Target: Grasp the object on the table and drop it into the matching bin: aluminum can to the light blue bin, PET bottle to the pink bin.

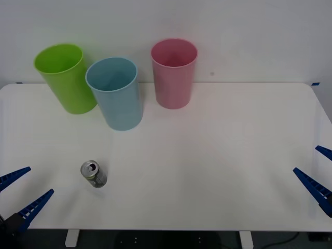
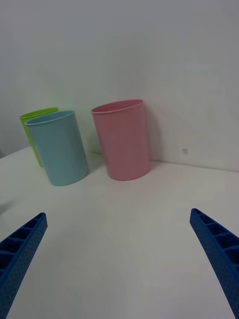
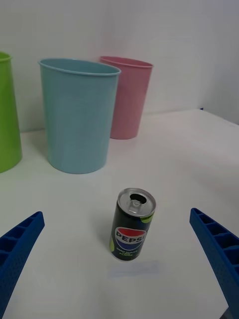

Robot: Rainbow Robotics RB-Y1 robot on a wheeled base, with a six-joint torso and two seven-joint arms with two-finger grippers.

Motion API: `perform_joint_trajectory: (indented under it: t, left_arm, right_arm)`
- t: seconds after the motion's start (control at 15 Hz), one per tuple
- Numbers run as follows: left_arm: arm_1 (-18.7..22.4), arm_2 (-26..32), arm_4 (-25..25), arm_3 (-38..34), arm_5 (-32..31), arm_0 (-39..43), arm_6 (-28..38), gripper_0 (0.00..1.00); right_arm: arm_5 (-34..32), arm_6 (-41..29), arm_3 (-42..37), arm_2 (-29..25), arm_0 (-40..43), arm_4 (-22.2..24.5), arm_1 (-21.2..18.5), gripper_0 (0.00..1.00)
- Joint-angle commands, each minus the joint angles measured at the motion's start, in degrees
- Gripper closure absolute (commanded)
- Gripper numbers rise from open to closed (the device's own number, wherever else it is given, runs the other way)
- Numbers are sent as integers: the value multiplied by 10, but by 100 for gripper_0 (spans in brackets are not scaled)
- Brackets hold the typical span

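Surface: white table (image 1: 218, 155) against a plain white wall.
Aluminum can (image 1: 94, 174): upright on the table's near left part, well short of the bins; dark label with green marks, pull-tab top, apparently already opened, though the top is small in view.
Light blue bin (image 1: 114, 93): upright at the back, between the lime green bin (image 1: 66, 78) and the pink bin (image 1: 174, 73).
Left gripper (image 1: 21, 194): raised at the near left edge, blue ribbed fingers spread wide, holding nothing; the can stands ahead of it.
Right gripper (image 1: 317, 174): at the near right edge, fingers likewise wide apart and unloaded.
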Motion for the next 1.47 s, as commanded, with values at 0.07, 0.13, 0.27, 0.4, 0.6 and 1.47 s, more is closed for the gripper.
perform_joint_trajectory:
  t: [0.07, 0.13, 0.27, 0.4, 0.6, 1.47]
  left_arm:
    - [0, -8, -5, 7, 1, 13, -6, 0]
    - [0, -12, -5, 11, 1, 15, -10, 0]
    - [0, -20, -3, 31, 1, 17, -20, 0]
    - [0, -33, 12, 60, 1, 13, -63, 0]
    - [0, -50, 25, 110, 1, -7, -129, 0]
    - [-7, -108, 35, 243, 6, -114, -218, 0]
  right_arm:
    - [0, 0, 0, 0, 0, 0, 0, 0]
    - [0, 0, 0, 0, 0, 0, 0, 0]
    - [0, 0, 0, 0, 0, 0, 0, 0]
    - [0, 0, 0, 0, 0, 0, 0, 0]
    - [0, 0, 0, 0, 0, 0, 0, 0]
    - [0, 0, 0, 0, 0, 0, 0, 0]
